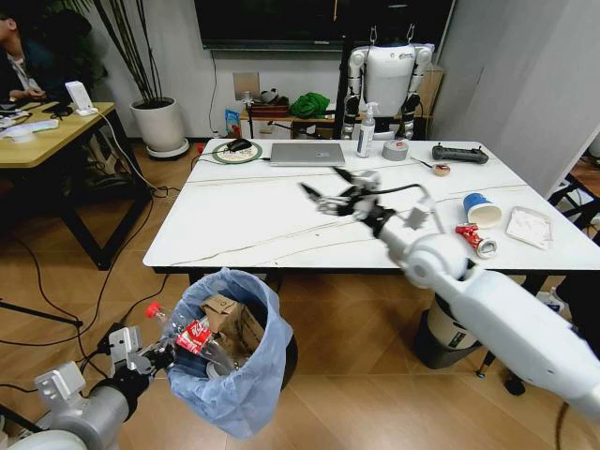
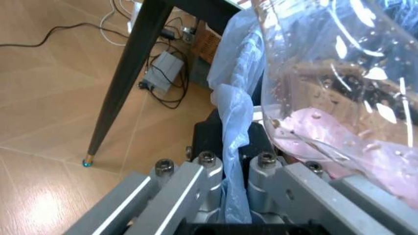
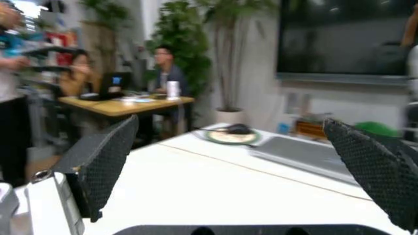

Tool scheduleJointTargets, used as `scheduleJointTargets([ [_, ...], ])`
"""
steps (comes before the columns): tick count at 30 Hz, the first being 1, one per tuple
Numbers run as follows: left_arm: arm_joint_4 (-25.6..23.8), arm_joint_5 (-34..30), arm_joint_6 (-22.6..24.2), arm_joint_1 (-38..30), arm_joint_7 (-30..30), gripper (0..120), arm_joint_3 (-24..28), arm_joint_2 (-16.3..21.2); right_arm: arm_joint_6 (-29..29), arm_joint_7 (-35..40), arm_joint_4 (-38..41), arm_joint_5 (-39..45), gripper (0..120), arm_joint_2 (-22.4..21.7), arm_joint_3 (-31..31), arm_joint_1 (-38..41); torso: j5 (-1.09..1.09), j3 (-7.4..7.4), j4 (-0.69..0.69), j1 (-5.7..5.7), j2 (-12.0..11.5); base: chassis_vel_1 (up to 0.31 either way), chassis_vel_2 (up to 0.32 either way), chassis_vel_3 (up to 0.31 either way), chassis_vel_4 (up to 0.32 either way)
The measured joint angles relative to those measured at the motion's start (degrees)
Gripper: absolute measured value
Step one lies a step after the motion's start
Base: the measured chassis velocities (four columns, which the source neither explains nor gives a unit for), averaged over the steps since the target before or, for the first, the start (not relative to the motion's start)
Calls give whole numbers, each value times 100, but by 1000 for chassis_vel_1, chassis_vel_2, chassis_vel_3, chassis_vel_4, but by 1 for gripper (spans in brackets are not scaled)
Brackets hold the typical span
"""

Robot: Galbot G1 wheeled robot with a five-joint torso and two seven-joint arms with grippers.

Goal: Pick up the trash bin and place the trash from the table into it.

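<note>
While left tool (image 1: 161,354) grips trash bin (image 1: 246,375)

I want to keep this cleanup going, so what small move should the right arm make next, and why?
Probably swing the right gripper toward the blue paper cup and red can near the table edge. Its fingers are open and empty above bare tabletop, that litter is on the table, and the left gripper holds the trash bin by its bag rim beside the table.
</note>
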Motion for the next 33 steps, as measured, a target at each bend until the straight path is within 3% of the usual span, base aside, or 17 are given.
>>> scheduleJointTargets([
  [8, 6, 178, -13, 4, 52, 0, -3, -155, 87, -354, 152, -101, 100, -601, 1435, -1275, -1, 0, 1, 0, 0, 0, 0, 0, 0],
  [10, 5, 246, -18, 10, 68, 0, -8, -198, 97, -379, 322, -78, 100, -727, 2057, -1931, 2, 0, -2, 0, 0, 0, 0, 0, 0],
  [11, 1, 326, -27, 39, 96, 0, -15, -232, 83, -456, 499, -81, 100, -753, 2740, -2551, 0, -1, 1, 0, 0, 0, 0, 0, 0],
  [12, 1, 326, -27, 39, 96, 0, -15, -232, 83, -456, 499, -81, 100, -753, 2740, -2551, 0, -1, 1, 0, 0, 0, 0, 0, 0],
  [15, -52, 388, -31, 91, 119, 0, -40, -261, 73, -668, 690, -204, 100, -740, 3599, -3507, -1, -1, 1, 0, 1, 0, 0, 0, 0],
  [20, -142, 533, -45, 139, 185, 0, -73, -383, 113, -992, 1029, -606, 100, -183, 5097, -5166, -2, -1, -1, -1, 1, 0, 0, 0, 0],
  [26, -182, 589, -63, 139, 232, 0, -79, -441, 262, -1405, 1115, -891, 100, 344, 5741, -5945, -2, -1, -1, -1, 1, 0, 0, 0, 0],
  [33, -229, 673, -69, 145, 266, 0, -26, -567, 283, -1467, 1142, -939, 100, 593, 5873, -6103, -4, 0, 1, -1, 1, 0, 0, 0, 0],
])
